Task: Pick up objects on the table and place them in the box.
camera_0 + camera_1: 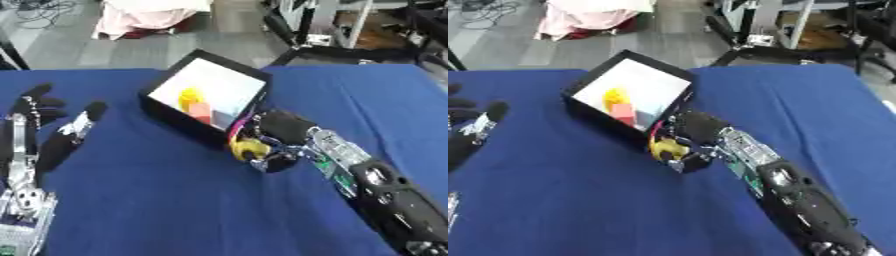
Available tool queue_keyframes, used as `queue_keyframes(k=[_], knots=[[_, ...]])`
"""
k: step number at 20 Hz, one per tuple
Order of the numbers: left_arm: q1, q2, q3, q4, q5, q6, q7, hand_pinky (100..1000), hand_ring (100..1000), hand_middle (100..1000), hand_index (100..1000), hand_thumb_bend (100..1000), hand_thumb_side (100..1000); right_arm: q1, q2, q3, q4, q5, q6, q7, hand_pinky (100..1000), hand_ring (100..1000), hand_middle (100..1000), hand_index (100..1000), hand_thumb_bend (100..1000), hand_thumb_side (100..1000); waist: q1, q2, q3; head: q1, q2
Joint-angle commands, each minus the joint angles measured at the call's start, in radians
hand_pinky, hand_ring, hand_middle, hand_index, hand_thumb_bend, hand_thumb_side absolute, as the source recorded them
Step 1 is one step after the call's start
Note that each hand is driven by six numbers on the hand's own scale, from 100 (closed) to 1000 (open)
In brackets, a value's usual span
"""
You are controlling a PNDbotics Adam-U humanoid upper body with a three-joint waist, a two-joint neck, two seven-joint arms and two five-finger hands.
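A black box (157, 107) with a white inside stands on the blue table (175, 200), tilted in view. Inside it lie a yellow object (189, 96), a pink block (200, 111) and a greyish block (222, 118). My right hand (276, 135) is just outside the box's near right corner, its fingers curled round a small yellow object (248, 148). My left hand (48, 125) rests open at the left edge, fingers up, holding nothing.
Beyond the table's far edge are a grey floor, a pink cloth heap (149, 17) and metal frames (332, 25). My right forearm (385, 195) crosses the lower right of the table.
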Motion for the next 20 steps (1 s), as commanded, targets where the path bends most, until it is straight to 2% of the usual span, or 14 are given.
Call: queue_keyframes(k=[1, 4, 5, 9, 11, 14, 17, 20], knots=[[-0.008, 0.015, 0.008, -0.019, -0.007, -0.001, 0.003, 793, 609, 583, 835, 920, 586, -0.046, -0.070, -0.028, -0.089, -0.107, 0.035, 0.026, 764, 525, 254, 436, 100, 216, -0.009, -0.027, -0.002, 0.005, -0.002], [-0.010, 0.015, 0.009, -0.020, -0.007, -0.001, 0.003, 793, 609, 583, 835, 921, 586, -0.102, -0.101, -0.045, -0.119, -0.180, 0.070, 0.059, 765, 527, 255, 438, 100, 205, -0.008, -0.026, 0.000, 0.010, -0.002], [-0.010, 0.015, 0.008, -0.020, -0.007, -0.001, 0.003, 793, 609, 583, 835, 921, 586, -0.119, -0.102, -0.050, -0.113, -0.196, 0.081, 0.066, 761, 526, 254, 436, 100, 171, -0.007, -0.026, 0.001, 0.010, -0.002], [-0.015, 0.009, 0.004, -0.022, -0.005, 0.000, -0.002, 793, 609, 583, 836, 921, 585, -0.195, -0.057, -0.077, 0.001, -0.216, 0.110, 0.076, 758, 527, 252, 435, 100, 181, 0.000, -0.022, 0.010, 0.004, -0.002], [-0.018, 0.004, 0.000, -0.024, -0.004, -0.001, -0.006, 793, 609, 583, 836, 922, 585, -0.227, -0.011, -0.095, 0.101, -0.188, 0.110, 0.071, 757, 531, 253, 439, 100, 184, 0.005, -0.019, 0.019, -0.003, -0.002], [-0.027, -0.007, -0.005, -0.025, -0.002, -0.002, -0.012, 793, 609, 583, 836, 921, 586, -0.265, 0.065, -0.135, 0.269, -0.100, 0.098, 0.044, 759, 538, 257, 446, 100, 195, 0.014, -0.012, 0.036, -0.014, -0.002], [-0.037, -0.019, -0.011, -0.027, -0.002, -0.004, -0.017, 793, 609, 583, 836, 921, 586, -0.301, 0.139, -0.193, 0.431, 0.005, 0.093, -0.015, 756, 539, 256, 445, 100, 192, 0.021, -0.006, 0.054, -0.025, -0.002], [-0.047, -0.032, -0.017, -0.028, -0.002, -0.007, -0.024, 793, 609, 583, 836, 921, 586, -0.329, 0.187, -0.243, 0.538, 0.091, 0.088, -0.092, 757, 547, 271, 460, 100, 177, 0.028, -0.003, 0.072, -0.040, -0.002]])
